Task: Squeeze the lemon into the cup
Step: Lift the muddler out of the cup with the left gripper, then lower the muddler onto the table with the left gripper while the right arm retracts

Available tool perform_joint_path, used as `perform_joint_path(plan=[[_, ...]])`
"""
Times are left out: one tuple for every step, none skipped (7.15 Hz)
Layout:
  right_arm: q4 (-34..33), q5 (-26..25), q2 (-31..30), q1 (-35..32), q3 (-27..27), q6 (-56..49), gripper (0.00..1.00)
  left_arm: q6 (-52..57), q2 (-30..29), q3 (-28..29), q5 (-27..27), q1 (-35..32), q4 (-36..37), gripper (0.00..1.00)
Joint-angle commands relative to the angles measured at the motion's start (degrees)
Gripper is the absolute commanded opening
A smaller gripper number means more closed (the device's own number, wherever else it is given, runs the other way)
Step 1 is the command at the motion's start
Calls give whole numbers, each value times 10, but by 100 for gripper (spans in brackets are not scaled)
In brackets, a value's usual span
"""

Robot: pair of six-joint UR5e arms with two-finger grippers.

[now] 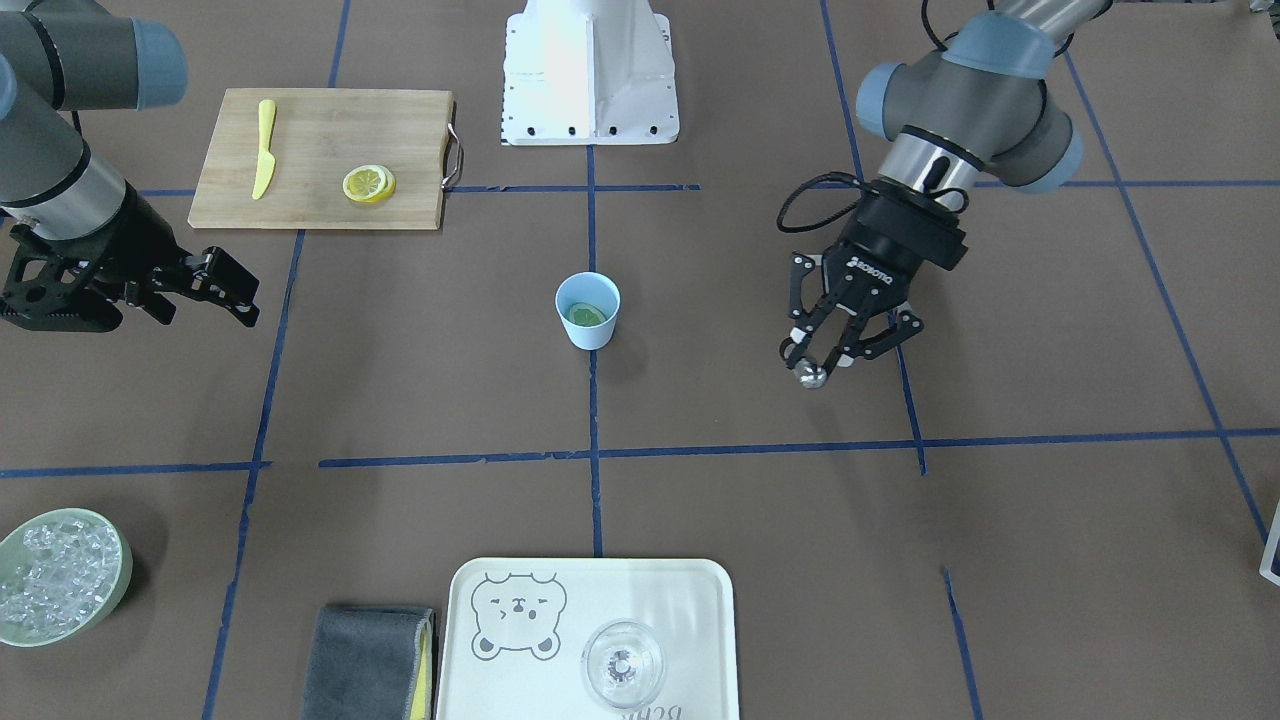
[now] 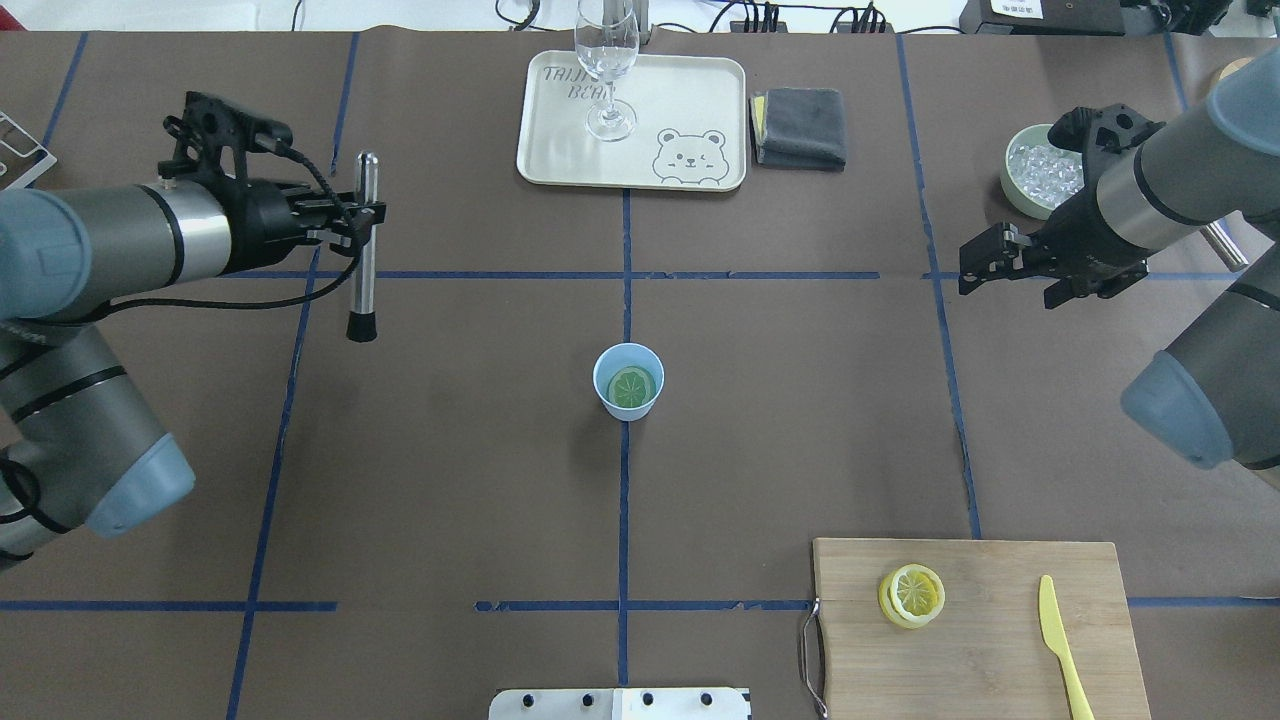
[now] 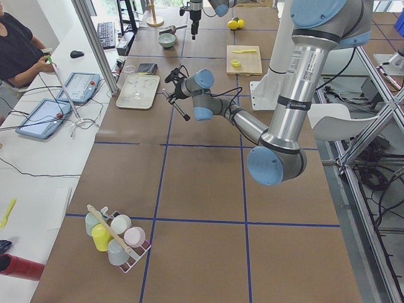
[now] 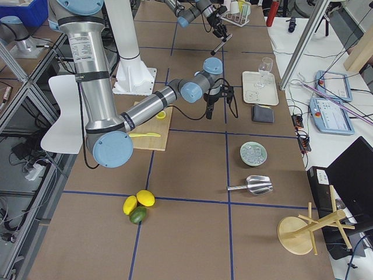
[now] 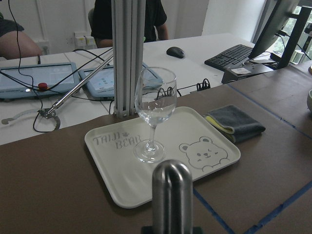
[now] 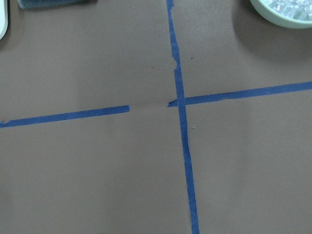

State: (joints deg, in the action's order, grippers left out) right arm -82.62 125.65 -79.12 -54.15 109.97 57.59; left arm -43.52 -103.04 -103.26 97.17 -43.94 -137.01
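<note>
Left pincer (image 2: 368,222) clamped on steel rod (image 2: 365,280) (black-tipped), held off desk (image 2: 450,480), well to cup's (image 2: 628,381) left. Right pincer (image 2: 985,258) well to cup's right, toward ice bowl (image 2: 1040,170); jaws wide open. Lime slice (image 2: 632,388) lies flat inside cup. Stacked slices (image 2: 912,594) on board (image 2: 980,650), on cup's robot side.

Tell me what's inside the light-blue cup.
One lime slice lies inside the cup. It covers most of the bottom, so anything beneath it cannot be seen.
</note>
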Motion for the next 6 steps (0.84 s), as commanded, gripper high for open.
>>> perform_joint_path(plan=[[0, -1, -2, 0, -1, 0, 100, -7, 40, -54, 110, -68, 177, 0], [0, -1, -2, 0, -1, 0, 100, -7, 38, -55, 190, -114, 271, 0], [0, 0, -3, -1, -1, 0, 100, -3, 54, -47, 247, -133, 301, 0], [0, 0, -4, -3, -2, -2, 100, 3, 107, -46, 270, -136, 294, 0], [0, 6, -9, -18, -2, -3, 100, 2, 114, -28, 277, -135, 295, 0], [-1, 40, -22, -55, -1, -28, 100, 4, 108, 13, 277, -130, 295, 0]])
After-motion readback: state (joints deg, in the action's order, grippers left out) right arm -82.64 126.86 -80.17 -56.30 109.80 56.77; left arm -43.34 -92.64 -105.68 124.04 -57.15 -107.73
